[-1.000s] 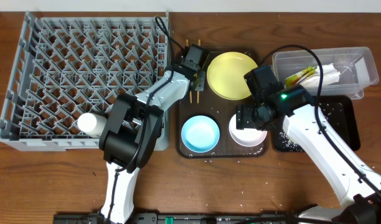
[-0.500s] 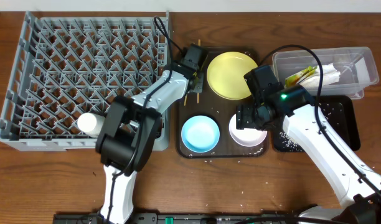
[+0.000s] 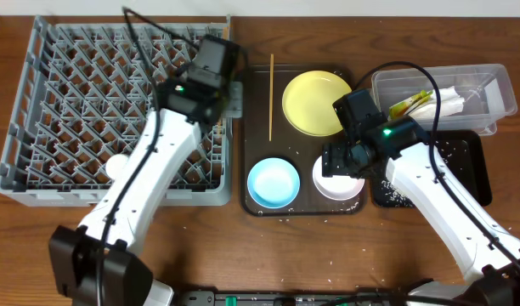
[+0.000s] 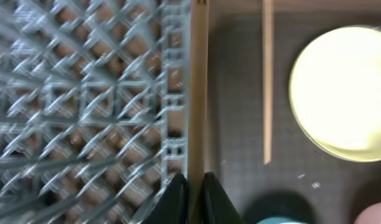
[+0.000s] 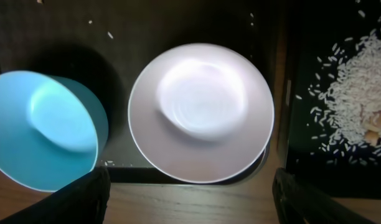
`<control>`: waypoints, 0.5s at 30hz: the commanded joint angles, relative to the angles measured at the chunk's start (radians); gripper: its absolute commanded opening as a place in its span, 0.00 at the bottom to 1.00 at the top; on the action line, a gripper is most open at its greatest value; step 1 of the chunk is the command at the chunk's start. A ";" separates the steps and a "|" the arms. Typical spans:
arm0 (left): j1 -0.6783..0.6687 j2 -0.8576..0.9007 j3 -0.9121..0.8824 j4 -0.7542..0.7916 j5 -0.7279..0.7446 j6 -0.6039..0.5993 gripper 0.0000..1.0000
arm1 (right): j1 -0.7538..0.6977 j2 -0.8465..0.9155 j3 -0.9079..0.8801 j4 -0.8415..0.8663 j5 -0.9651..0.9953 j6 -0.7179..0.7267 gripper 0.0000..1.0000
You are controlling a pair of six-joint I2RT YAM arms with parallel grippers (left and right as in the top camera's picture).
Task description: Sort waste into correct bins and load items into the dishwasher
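From above, the napkin (image 3: 447, 102) and wrapper (image 3: 404, 107) lie in the clear tub (image 3: 498, 81), and the rice (image 3: 447, 153) lies in the black tray (image 3: 472, 183), so the waste looks sorted apart from stray grains. A cup (image 3: 115, 164) lies in the rack (image 3: 73, 102). The loose chopstick (image 3: 271, 93), plate (image 3: 315, 102), blue bowl (image 3: 273, 183) and white bowl (image 3: 336, 185) remain on the brown tray (image 3: 253, 153). The left gripper (image 3: 234, 100) hangs at the rack's right edge.

The left wrist view shows its fingers pinched on the held chopstick (image 4: 198, 93), above the rack's border, so that item looks about to be loaded.

In the right wrist view, the right gripper (image 5: 190, 202) hovers with jaws wide apart above the white bowl, holding nothing.
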 commanded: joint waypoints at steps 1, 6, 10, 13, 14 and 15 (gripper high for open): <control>0.041 0.060 -0.026 -0.024 -0.013 -0.002 0.08 | 0.010 -0.001 -0.001 0.012 0.007 -0.004 0.82; 0.063 0.150 -0.050 -0.023 0.000 -0.002 0.08 | 0.010 -0.001 -0.001 0.011 0.006 -0.004 0.81; 0.060 0.171 -0.050 -0.023 0.056 -0.002 0.08 | 0.010 -0.001 -0.001 0.011 0.006 -0.004 0.82; 0.061 0.171 -0.050 -0.022 0.055 -0.002 0.09 | 0.010 -0.001 -0.001 0.012 0.006 -0.004 0.81; 0.061 0.171 -0.050 -0.022 0.055 -0.002 0.10 | 0.010 -0.001 -0.001 0.012 0.006 -0.004 0.82; 0.061 0.171 -0.050 -0.022 0.055 -0.002 0.11 | 0.010 -0.001 -0.001 0.012 0.006 -0.004 0.82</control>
